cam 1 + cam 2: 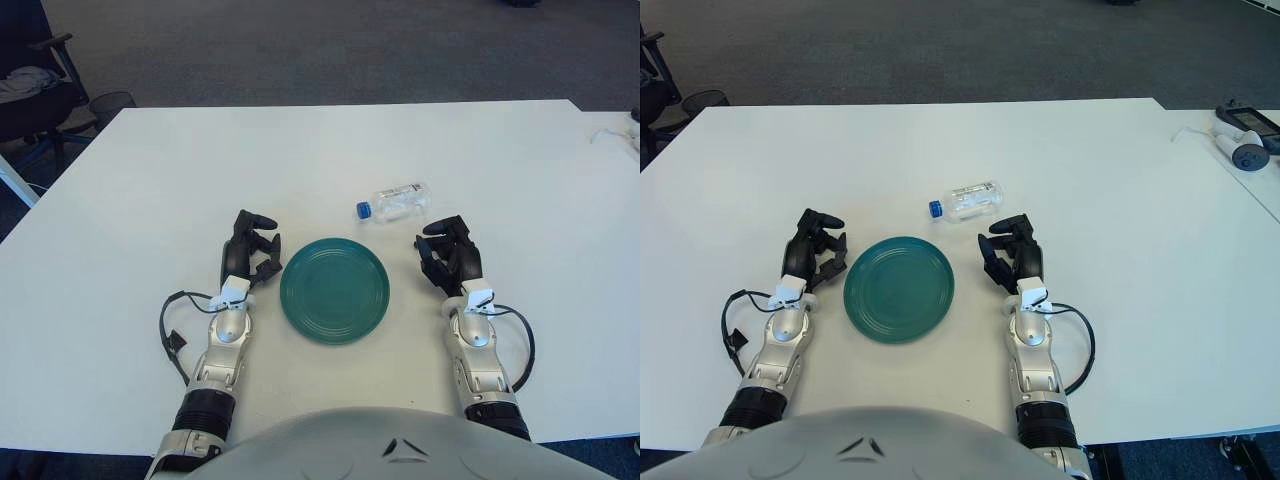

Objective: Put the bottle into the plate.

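A small clear bottle (395, 201) with a blue cap lies on its side on the white table, cap pointing left, just beyond the plate's far right edge. The round green plate (335, 290) sits between my two hands with nothing on it. My right hand (450, 254) is to the right of the plate and just below the bottle, fingers relaxed and holding nothing. Beside the plate's left edge is my left hand (250, 247), fingers loosely spread, also holding nothing.
The white table (300, 150) spreads wide around the plate. A black office chair (35, 80) and a bin stand off the far left corner. Small devices (1240, 135) lie on a neighbouring table at the far right.
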`<action>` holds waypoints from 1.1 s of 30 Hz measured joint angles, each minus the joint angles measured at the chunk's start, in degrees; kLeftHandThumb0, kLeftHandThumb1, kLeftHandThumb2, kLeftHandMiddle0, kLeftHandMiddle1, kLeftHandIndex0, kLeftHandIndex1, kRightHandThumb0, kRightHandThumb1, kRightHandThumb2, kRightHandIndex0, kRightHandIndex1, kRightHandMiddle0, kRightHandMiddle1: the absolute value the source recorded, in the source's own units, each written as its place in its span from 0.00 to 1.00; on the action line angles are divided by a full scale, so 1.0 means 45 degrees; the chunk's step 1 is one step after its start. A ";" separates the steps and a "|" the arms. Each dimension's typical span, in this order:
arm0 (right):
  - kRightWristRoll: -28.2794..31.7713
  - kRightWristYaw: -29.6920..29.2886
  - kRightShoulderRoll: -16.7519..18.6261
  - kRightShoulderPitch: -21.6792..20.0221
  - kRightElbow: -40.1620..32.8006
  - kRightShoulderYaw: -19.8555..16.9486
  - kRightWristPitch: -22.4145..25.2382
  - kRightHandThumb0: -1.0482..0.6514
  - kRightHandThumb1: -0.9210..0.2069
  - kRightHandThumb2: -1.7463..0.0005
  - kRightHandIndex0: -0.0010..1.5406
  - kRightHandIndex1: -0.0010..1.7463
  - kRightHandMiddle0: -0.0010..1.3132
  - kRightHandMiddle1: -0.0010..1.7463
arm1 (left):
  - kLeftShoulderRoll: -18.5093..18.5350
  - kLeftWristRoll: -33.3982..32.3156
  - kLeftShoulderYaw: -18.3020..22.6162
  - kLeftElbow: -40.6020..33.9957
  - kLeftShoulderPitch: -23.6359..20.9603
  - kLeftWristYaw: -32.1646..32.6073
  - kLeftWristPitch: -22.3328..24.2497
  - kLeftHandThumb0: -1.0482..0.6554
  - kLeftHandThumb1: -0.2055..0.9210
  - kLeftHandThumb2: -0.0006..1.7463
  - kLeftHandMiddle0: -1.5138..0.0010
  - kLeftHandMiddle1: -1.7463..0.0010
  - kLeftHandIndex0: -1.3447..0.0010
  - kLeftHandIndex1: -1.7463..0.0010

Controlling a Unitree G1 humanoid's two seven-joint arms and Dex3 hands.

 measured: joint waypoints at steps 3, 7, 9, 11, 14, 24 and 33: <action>-0.0017 -0.0020 0.0000 0.0044 -0.0047 0.0012 0.0000 0.61 0.00 0.79 0.26 0.76 0.19 0.97 | 0.0001 -0.0001 -0.0001 0.0001 0.0000 -0.0002 -0.0017 0.38 0.74 0.52 0.36 0.00 0.72 0.00; -0.0033 -0.0032 -0.0004 0.0104 -0.0101 0.0027 0.0000 0.61 0.00 0.79 0.26 0.76 0.19 0.97 | 0.0000 -0.0007 0.0000 0.0006 0.0000 -0.0005 -0.0026 0.38 0.74 0.52 0.35 0.00 0.72 0.00; -0.0034 -0.0034 -0.0008 0.0114 -0.0111 0.0034 0.0002 0.61 0.00 0.79 0.26 0.76 0.19 0.97 | -0.0001 -0.0015 0.0002 0.0007 0.0000 -0.0010 -0.0032 0.38 0.74 0.52 0.34 0.00 0.72 0.00; -0.0035 -0.0033 -0.0015 0.0115 -0.0120 0.0037 0.0018 0.61 0.00 0.79 0.26 0.77 0.19 0.97 | -0.0004 -0.0040 0.0009 0.0009 0.0000 -0.0018 -0.0042 0.38 0.74 0.52 0.33 0.00 0.72 0.00; -0.0035 -0.0031 -0.0035 0.0119 -0.0148 0.0044 0.0060 0.61 0.00 0.78 0.26 0.77 0.19 0.98 | -0.0004 -0.0152 0.0022 0.0014 0.0001 -0.0068 -0.0052 0.38 0.74 0.52 0.33 0.00 0.72 0.00; -0.0035 -0.0029 -0.0056 0.0139 -0.0201 0.0080 0.0126 0.61 0.00 0.78 0.26 0.76 0.19 0.98 | -0.0004 -0.0218 0.0038 0.0017 0.0001 -0.0146 -0.0053 0.38 0.74 0.52 0.32 0.00 0.72 0.00; -0.0041 -0.0033 -0.0058 0.0141 -0.0201 0.0088 0.0126 0.61 0.00 0.78 0.26 0.76 0.19 0.98 | -0.0005 -0.0195 0.0037 0.0025 0.0000 -0.0141 -0.0061 0.38 0.74 0.53 0.34 0.00 0.71 0.00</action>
